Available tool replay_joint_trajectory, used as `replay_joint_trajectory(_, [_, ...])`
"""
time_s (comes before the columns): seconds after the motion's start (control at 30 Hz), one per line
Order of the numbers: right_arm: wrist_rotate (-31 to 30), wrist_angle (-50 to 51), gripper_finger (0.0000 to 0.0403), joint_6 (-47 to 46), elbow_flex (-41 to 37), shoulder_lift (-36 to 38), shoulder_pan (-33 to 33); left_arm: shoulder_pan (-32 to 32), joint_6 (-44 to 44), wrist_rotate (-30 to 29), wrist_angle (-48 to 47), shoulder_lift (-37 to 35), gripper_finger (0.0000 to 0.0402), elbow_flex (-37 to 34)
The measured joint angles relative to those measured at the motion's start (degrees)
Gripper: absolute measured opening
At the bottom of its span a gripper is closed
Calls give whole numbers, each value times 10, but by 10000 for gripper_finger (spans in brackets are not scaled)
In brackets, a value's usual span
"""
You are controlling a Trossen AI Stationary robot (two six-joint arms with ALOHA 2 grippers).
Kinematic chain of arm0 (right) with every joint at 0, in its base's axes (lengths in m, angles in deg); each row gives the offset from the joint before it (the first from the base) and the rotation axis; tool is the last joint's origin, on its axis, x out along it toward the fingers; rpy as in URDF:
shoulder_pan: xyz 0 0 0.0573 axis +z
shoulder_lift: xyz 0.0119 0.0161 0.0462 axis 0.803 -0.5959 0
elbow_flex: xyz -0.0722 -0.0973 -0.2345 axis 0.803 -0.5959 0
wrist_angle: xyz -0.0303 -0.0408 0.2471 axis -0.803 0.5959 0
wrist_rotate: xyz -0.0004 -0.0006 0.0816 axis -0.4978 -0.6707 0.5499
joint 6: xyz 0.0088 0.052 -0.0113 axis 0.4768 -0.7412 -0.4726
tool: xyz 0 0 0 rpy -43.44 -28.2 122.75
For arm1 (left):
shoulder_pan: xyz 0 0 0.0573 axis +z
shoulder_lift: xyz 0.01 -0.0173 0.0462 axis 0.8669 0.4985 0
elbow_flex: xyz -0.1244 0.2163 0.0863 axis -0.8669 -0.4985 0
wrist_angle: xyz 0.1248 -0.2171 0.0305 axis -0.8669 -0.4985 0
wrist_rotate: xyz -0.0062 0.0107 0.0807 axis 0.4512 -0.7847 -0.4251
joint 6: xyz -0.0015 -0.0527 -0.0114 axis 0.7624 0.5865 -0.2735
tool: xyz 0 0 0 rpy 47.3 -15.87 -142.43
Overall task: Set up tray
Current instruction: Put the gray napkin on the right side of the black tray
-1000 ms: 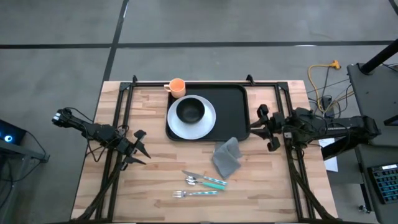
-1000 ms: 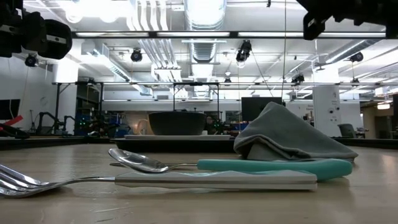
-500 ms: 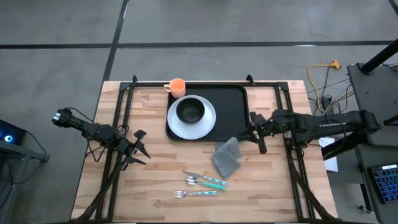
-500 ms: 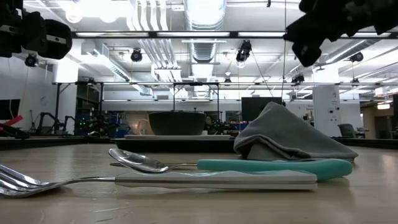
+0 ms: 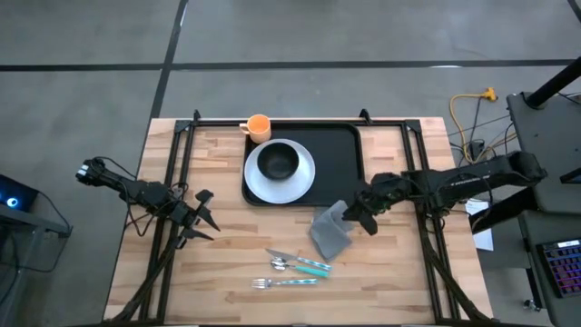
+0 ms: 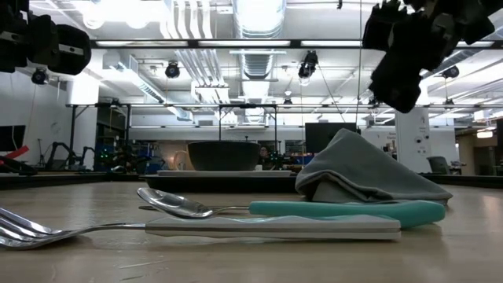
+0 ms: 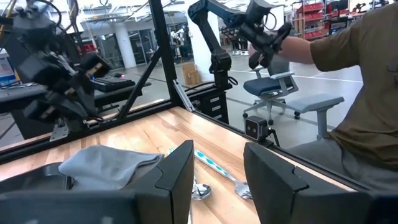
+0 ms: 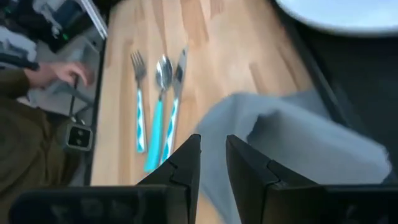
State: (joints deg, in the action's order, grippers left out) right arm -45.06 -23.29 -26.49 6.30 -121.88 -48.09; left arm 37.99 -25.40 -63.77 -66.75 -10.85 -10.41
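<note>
The black tray (image 5: 340, 154) lies at the table's far middle. On it sits a white plate (image 5: 300, 186) with a dark bowl (image 5: 278, 160). An orange cup (image 5: 259, 125) stands in the tray's far left corner. A crumpled grey napkin (image 5: 329, 232) (image 8: 292, 134) lies on the wood just off the tray's near edge. A spoon, knife and fork (image 5: 295, 266) lie nearer still. My right gripper (image 5: 363, 212) (image 8: 213, 162) hovers by the napkin's right side, fingers slightly apart, touching nothing. My left gripper (image 5: 203, 216) waits open at the table's left.
Black frame rails (image 5: 172, 182) run along the table's left, right and far sides. A person sits beyond the table's near edge (image 7: 367, 93), one hand (image 8: 62, 73) near the cutlery side. Bare wood lies between the left gripper and the cutlery.
My right gripper has moved from the table's right side toward the left and the near edge, off the tray's right rim to the napkin's right side, and it has come lower. Nothing on the table has shifted.
</note>
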Motion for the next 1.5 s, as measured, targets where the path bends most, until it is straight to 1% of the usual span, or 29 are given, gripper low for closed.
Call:
replay_joint_trajectory(0.17, [-34, -4, 68, -1, 0, -48, 38, 0, 0, 0, 0, 0, 122, 0])
replay_joint_trajectory(0.3, [-40, -30, 68, -9, 0, -88, 52, 0, 0, 0, 0, 0, 122, 0])
replay_joint_trajectory(0.43, [-42, -53, 68, -12, 0, -122, 53, 0, 0, 0, 0, 0, 122, 0])
replay_joint_trajectory(0.6, [-44, -55, 68, -12, 0, -160, 53, 0, 0, 0, 0, 0, 122, 0])
replay_joint_trajectory(0.77, [-41, -70, 68, -13, 0, -186, 53, 0, 0, 0, 0, 0, 122, 0])
replay_joint_trajectory(0.9, [-38, -83, 68, -14, 0, -193, 53, 0, 0, 0, 0, 0, 122, 0])
replay_joint_trajectory(1.33, [-45, -37, 68, -20, 0, -190, 52, 0, 0, 0, 0, 0, 122, 0])
replay_joint_trajectory(1.5, [-45, -37, 68, -19, 0, -187, 51, 0, 0, 0, 0, 0, 122, 0])
